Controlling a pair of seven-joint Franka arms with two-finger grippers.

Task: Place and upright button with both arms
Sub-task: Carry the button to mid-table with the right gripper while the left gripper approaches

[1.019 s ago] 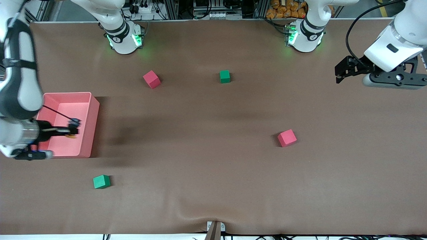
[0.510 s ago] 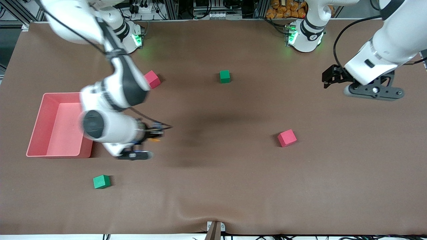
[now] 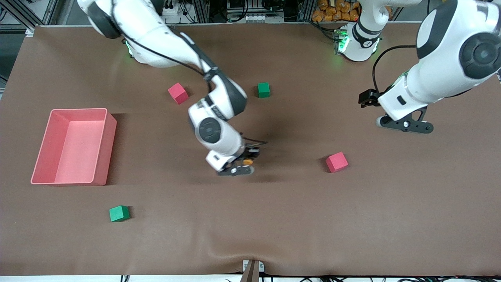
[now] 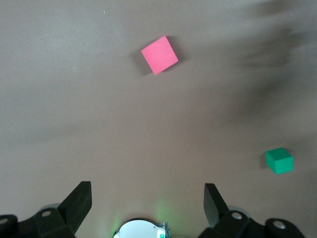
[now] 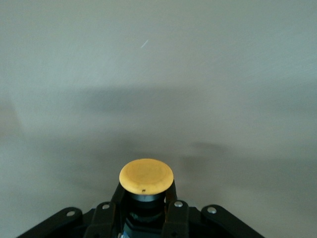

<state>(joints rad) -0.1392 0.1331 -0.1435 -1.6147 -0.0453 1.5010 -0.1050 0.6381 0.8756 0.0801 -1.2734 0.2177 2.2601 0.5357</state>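
Observation:
The button (image 3: 247, 161) has a round orange cap on a black body. My right gripper (image 3: 250, 156) is shut on it and holds it just above the middle of the table. In the right wrist view the orange cap (image 5: 146, 176) sticks out past my right gripper (image 5: 146, 198), whose fingers (image 5: 173, 198) clamp the black body. My left gripper (image 3: 367, 98) is open and empty, up over the table toward the left arm's end. In the left wrist view my left gripper (image 4: 147, 187) has its black fingertips (image 4: 81, 191) spread wide apart over bare table.
A pink bin (image 3: 103, 117) stands toward the right arm's end. A pink cube (image 3: 178, 93) and a green cube (image 3: 264, 89) lie near the bases. Another pink cube (image 3: 336, 161) lies between the grippers. A green cube (image 3: 119, 213) lies nearer the camera.
My right arm has swung from over the pink bin to the middle of the table, carrying the button. My left arm has moved in from the table's end toward the middle.

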